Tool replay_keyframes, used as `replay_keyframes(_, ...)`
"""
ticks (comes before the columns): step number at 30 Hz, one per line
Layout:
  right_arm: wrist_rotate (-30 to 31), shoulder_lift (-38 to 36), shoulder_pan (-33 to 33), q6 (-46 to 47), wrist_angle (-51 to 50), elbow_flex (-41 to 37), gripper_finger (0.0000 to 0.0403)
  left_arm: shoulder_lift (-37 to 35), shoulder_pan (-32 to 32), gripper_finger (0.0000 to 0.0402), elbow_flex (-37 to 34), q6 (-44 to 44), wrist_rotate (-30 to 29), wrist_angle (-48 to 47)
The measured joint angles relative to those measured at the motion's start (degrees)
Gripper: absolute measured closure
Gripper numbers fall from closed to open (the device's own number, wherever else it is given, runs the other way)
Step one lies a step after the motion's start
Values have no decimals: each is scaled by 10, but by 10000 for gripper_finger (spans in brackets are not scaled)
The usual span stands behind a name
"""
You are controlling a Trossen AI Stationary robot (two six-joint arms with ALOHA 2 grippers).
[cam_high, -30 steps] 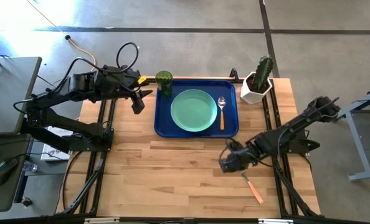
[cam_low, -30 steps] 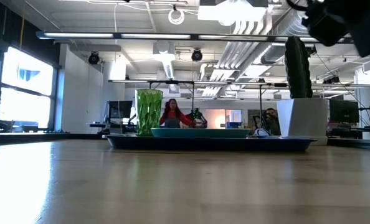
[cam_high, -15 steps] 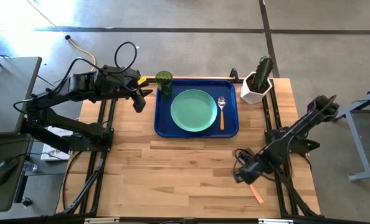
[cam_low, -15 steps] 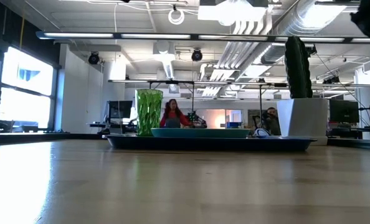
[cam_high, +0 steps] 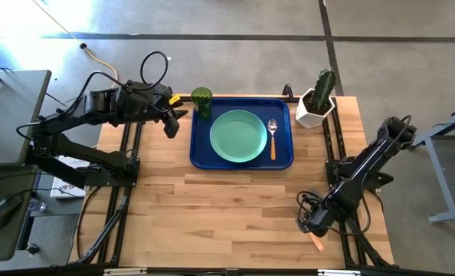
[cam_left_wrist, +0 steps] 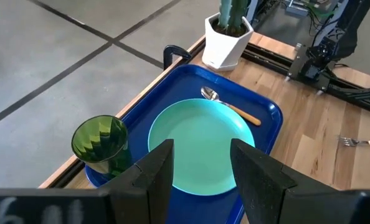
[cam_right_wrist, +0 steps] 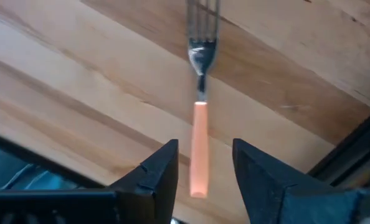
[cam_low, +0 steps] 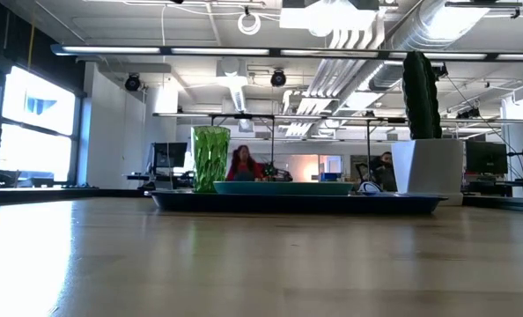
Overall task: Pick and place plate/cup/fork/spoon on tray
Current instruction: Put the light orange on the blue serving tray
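At the table's near right corner the fork lies flat on the bare wood, and the right gripper hangs directly over it with its jaws spread and nothing held. In the right wrist view the orange handle of the fork runs straight up the gap between the two dark fingers, tines pointing away from the wrist, so the fork's long axis lies along the gripper's reach and across the line on which the jaws close; a straight descent would likely put one finger on each side of the handle. From above, the handle end peeks out on the near side of the gripper, close to the table's near edge, with the tined end hidden under the arm. This arm is by far the nearer of the two to the fork. Farther off, well apart from the fork, the dark-blue tray sits at the far middle of the table and already carries the mint-green plate, with the spoon just right of it, handle toward the near side. The green cup stands at the tray's far left corner. The left gripper waits just left of the tray, fingers parted and empty. A white cactus pot stands beyond the tray's far right corner.
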Motion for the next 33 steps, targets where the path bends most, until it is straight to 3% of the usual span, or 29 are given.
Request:
replay_keyframes(6,0,0,18,5,43,-39,238,0,0,255,0,-1,0,0)
replay_keyframes(21,-11,0,17,22,158,-128,238,0,0,255,0,-35,0,0)
replay_keyframes(33,-12,0,1,30,206,-137,238,0,0,255,0,-46,0,0)
